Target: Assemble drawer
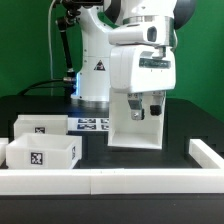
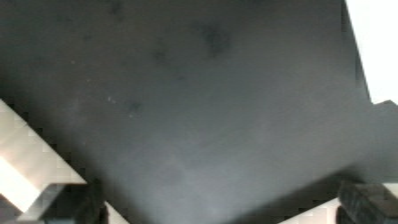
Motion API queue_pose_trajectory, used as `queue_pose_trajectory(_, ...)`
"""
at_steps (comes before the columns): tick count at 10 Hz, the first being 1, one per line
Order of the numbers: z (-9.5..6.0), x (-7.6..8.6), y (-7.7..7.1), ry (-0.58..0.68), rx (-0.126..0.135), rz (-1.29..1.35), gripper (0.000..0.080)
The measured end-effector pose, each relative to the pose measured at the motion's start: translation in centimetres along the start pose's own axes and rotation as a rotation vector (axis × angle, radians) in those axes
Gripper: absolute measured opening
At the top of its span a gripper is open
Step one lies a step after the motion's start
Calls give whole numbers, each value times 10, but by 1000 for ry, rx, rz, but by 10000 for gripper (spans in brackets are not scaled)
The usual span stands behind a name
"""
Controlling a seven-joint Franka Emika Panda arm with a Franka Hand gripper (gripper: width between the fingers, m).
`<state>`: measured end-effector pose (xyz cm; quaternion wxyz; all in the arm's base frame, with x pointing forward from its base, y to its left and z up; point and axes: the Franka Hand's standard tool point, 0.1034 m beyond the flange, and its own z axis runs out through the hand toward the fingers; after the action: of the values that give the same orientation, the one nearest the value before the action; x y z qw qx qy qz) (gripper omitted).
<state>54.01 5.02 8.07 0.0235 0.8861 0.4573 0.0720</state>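
Quickly: gripper low against tall box plain in exterior view, fingers spread apart over dark table plain only in wrist view.

No word or number is readable. Left of the tall box in the exterior view, the front tray, the rear tray and the marker board carry black-and-white square tags. Behind it, the robot base bears a small triangle sign.
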Motion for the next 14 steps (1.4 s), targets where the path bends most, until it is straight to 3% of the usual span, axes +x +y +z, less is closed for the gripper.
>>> queue_pose_trajectory(6, -1, 2, 0, 8, -7, 24, 649)
queue_pose_trajectory(8, -8, 1, -4, 11, -11, 165, 649)
queue_pose_trajectory(9, -12, 3, -10, 8, -5, 339, 649)
queue_pose_trajectory(10, -14, 7, -17, -12, 20, 530, 649)
queue_pose_trajectory(14, -14, 10, -19, -6, 40, 769, 649)
